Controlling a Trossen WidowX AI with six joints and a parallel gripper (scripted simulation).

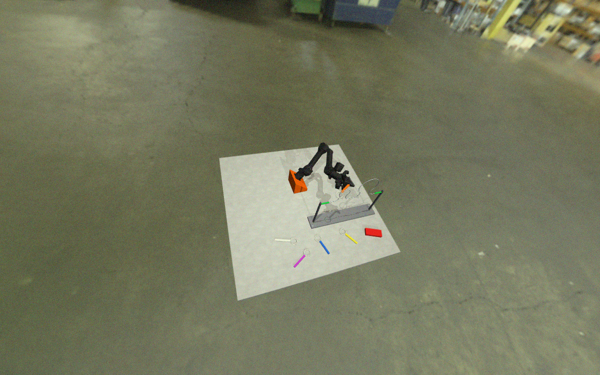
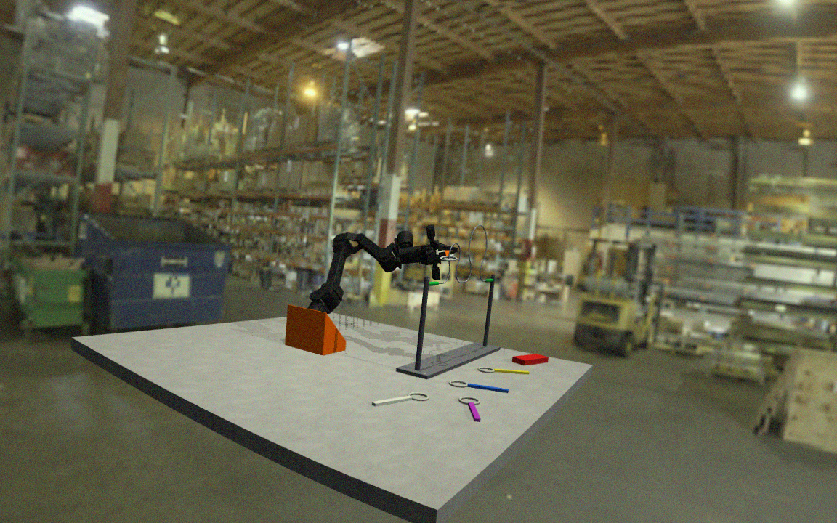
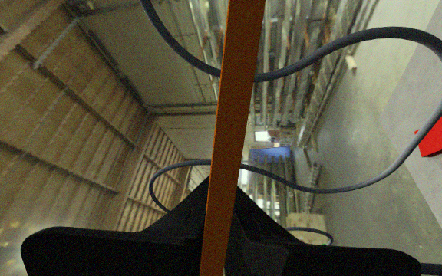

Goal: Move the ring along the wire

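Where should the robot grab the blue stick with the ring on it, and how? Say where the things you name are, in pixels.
I'd grip the blue stick [image 1: 324,247] [image 2: 487,388] around its middle, coming from above with the fingers along its two long sides. It lies flat, and it's straight and narrow, while its ring [image 1: 317,238] [image 2: 458,383] is a thin hoop. The end effector [image 1: 349,184] [image 2: 445,254] would need to let go of the orange handle [image 1: 345,188] [image 3: 232,115] first.

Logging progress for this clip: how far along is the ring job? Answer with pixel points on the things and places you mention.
Picked up: the gripper [image 1: 351,185] [image 2: 445,255] is shut on the orange handle [image 1: 345,188] [image 3: 232,115]. In hand: the ring [image 1: 344,189] is at the wire's grey stretch, between the green ends. Left: reaching the other green part, letting go, backing away.
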